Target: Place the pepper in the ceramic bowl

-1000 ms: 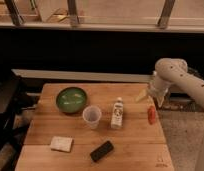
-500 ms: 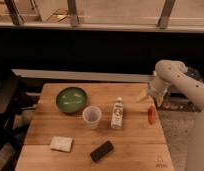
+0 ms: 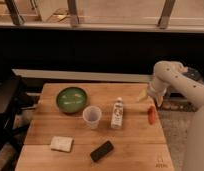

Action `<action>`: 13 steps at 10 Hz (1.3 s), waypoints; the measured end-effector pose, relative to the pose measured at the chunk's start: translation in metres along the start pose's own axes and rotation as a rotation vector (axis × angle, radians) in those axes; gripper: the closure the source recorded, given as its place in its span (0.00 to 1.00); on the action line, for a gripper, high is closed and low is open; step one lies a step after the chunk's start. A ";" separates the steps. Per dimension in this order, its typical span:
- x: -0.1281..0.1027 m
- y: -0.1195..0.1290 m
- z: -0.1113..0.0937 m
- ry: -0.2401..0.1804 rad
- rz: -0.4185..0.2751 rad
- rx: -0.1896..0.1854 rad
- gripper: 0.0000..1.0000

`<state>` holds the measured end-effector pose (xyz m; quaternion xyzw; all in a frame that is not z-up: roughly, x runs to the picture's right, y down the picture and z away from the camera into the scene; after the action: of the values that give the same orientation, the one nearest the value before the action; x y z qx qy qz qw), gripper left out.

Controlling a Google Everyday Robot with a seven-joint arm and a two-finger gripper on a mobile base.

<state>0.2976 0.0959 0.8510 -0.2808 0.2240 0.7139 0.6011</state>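
The pepper (image 3: 152, 115) is a small red-orange chili at the right edge of the wooden table (image 3: 50, 131), lying below my gripper (image 3: 153, 104). The white arm (image 3: 171, 80) reaches in from the right and bends down to it. The pepper is not gripped but resting on the table. The ceramic bowl (image 3: 71, 99) is dark green and sits at the table's back left, well apart from the gripper.
A translucent plastic cup (image 3: 92, 116) stands in the middle, a white bottle (image 3: 117, 113) right of it. A pale sponge (image 3: 61, 144) and a black flat object (image 3: 102, 150) lie near the front edge. The yellowish thing by the arm is a finger of my gripper.
The arm and gripper have shifted slightly lower toward the pepper at the table's right edge. The other objects have not moved.
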 end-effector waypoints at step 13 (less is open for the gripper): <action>-0.003 -0.037 0.069 0.130 0.195 -0.014 0.53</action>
<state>0.3255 0.1460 0.9046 -0.3077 0.2836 0.7508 0.5111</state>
